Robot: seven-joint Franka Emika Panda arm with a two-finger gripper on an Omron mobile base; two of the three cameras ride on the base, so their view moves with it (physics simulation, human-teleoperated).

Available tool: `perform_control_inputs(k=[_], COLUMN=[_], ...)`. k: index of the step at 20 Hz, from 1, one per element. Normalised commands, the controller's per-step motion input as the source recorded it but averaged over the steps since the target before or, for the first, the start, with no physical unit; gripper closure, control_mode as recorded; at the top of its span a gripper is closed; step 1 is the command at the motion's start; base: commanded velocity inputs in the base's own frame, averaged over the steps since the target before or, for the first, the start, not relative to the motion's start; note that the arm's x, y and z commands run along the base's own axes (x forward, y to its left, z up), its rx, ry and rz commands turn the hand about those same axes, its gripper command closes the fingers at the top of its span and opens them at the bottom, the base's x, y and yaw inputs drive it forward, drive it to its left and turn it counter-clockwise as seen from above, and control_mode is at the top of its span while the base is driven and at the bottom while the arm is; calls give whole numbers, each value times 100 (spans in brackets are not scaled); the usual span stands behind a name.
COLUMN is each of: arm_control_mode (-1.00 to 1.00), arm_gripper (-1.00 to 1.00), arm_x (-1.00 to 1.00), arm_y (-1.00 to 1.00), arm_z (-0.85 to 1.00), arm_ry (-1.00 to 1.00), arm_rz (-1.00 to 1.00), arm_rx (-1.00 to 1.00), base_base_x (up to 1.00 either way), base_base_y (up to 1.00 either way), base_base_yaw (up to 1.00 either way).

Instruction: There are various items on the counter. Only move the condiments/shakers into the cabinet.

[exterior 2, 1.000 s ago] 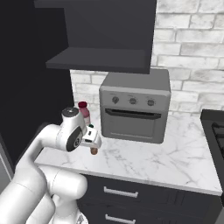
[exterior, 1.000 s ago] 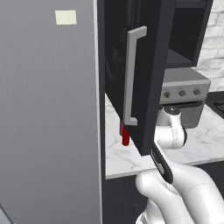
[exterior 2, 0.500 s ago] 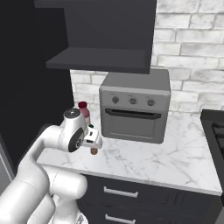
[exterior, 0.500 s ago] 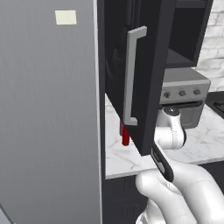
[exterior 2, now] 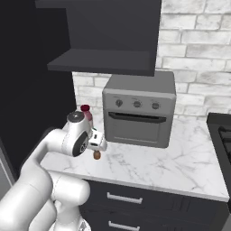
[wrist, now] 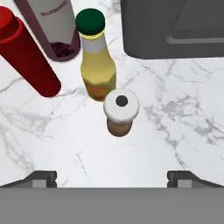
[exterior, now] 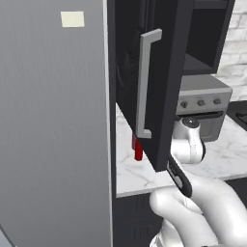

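The gripper (wrist: 112, 177) hangs over the counter (wrist: 175, 113) with its jaws spread wide and nothing between them; the two dark fingertips (wrist: 41, 178) stand far apart at the bottom of the hand view and touch nothing. Straight below it, seen from above, stands a small shaker (wrist: 121, 111) with a white cap (one dark hole in the middle) and a brownish body. It is upright on the marble and apart from both tips.

Just beyond the shaker, nearly touching it, is a yellow bottle (wrist: 97, 61) with a green cap. Beside that stands a slim red bottle (wrist: 26, 54), and between and behind the two a dark bottle (wrist: 54, 26) with a pale label. All four stand close together on the counter.

From the right base view the shaker (exterior 2: 96, 154) sits just under the hand, in front of the grey oven (exterior 2: 139, 115), which has three knobs and a closed door.

From the left base view the cabinet (exterior: 154, 82) door with its long grey handle (exterior: 144, 84) stands swung open over the counter, and the red bottle (exterior: 138, 148) shows below its lower edge. The cabinet's inside is too dark to tell what it holds.
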Motion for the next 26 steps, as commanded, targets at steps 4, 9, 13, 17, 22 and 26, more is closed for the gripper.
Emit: perform_control_inputs(k=[4, 9, 13, 17, 22, 26], arm_control_mode=[-100, -100, -100, -100, -100, -100], arm_gripper=[-100, -100, -100, -100, -100, -100], arm_x=[12, 2, 0, 0, 0, 3], arm_y=[0, 0, 0, 0, 0, 0], arm_z=[-17, -28, -32, -27, -24, -22], arm_ry=[-1, 0, 0, -2, -5, -8], arm_rz=[0, 0, 0, 0, 0, 0], arm_rx=[0, -4, -4, -3, 0, 0], base_base_x=[0, 0, 0, 0, 0, 0], base_base_y=[0, 0, 0, 0, 0, 0], base_base_yaw=[0, 0, 0, 0, 0, 0])
